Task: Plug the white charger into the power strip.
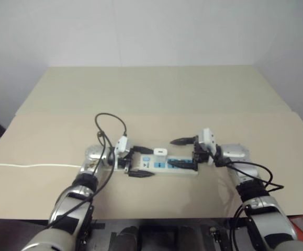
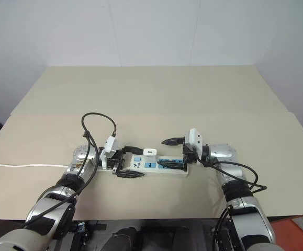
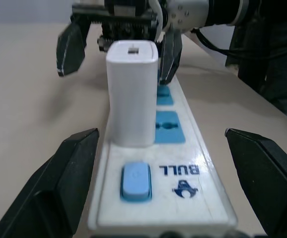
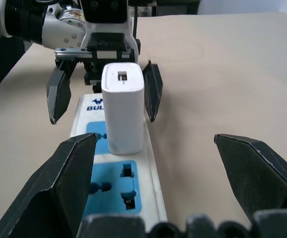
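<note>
White charger (image 3: pixel 132 94): small, boxy, rounded edges, one slot in its top face; stands upright in the power strip (image 1: pixel 164 165), just beside the blue switch (image 3: pixel 135 179). Strip: long white bar, blue sockets, lying on my tan counter (image 1: pixel 156 94), near edge. My left wrist view reads "BULL" with a logo. My left fingers (image 1: pixel 136 162) and right fingers (image 1: pixel 181 152): both released, straddling the strip's ends.
</note>
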Robot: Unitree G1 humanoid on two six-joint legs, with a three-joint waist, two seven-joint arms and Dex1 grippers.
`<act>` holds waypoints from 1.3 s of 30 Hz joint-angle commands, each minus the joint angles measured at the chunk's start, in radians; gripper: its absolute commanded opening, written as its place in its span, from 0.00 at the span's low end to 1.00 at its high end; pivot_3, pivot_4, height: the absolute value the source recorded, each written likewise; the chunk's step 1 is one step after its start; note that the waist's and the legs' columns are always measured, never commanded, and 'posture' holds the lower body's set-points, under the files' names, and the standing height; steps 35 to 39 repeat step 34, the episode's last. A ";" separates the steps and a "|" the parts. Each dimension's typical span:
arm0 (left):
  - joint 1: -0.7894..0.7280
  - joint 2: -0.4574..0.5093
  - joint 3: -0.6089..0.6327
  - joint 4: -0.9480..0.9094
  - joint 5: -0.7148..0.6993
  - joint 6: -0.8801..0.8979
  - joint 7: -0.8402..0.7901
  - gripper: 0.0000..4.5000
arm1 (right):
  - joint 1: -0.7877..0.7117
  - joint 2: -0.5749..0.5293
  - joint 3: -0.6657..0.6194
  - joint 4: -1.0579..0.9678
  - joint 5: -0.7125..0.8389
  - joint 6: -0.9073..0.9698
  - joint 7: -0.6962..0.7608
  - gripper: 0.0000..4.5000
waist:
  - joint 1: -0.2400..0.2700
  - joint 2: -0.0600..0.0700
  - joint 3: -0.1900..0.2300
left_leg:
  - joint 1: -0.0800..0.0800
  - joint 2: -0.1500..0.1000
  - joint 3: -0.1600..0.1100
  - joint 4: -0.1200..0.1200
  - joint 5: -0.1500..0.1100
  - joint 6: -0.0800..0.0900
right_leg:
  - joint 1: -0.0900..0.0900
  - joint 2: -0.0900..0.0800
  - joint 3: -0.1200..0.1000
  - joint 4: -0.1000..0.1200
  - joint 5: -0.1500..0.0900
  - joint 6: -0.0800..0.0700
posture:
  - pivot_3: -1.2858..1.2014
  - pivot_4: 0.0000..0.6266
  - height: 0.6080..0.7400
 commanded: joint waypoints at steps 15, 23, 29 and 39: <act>-0.006 0.487 -0.117 -0.203 -0.261 0.101 -0.005 0.99 | 0.334 -0.541 -0.288 -0.357 0.069 0.033 0.093 1.00 | 0.003 0.004 0.002 | -0.010 -0.001 0.002 -0.001 0.000 -0.001 | -0.012 0.000 0.002 0.001 0.000 -0.001 | 0.52 0.24 1.00; -0.007 0.539 -0.154 -0.187 -0.303 0.083 -0.005 0.99 | 0.425 -0.609 -0.400 -0.409 0.114 0.052 0.083 1.00 | -0.004 0.004 0.003 | -0.008 0.001 0.006 -0.001 0.000 0.000 | -0.012 0.000 0.003 0.001 0.000 -0.001 | 0.52 0.24 1.00; 0.005 0.528 -0.148 -0.200 -0.309 0.081 -0.005 0.99 | 0.436 -0.616 -0.407 -0.414 0.113 0.054 0.071 1.00 | 0.001 0.004 0.003 | -0.008 0.001 0.006 -0.001 0.000 0.000 | -0.011 0.000 0.003 0.001 0.000 0.000 | 0.52 0.24 1.00; 0.012 0.513 -0.133 -0.207 -0.308 0.091 -0.005 0.99 | 0.451 -0.623 -0.416 -0.410 0.114 0.058 0.064 1.00 | 0.002 0.004 0.003 | -0.009 0.001 0.006 -0.001 0.000 0.000 | -0.011 0.000 0.003 0.001 0.000 0.000 | 0.52 0.24 1.00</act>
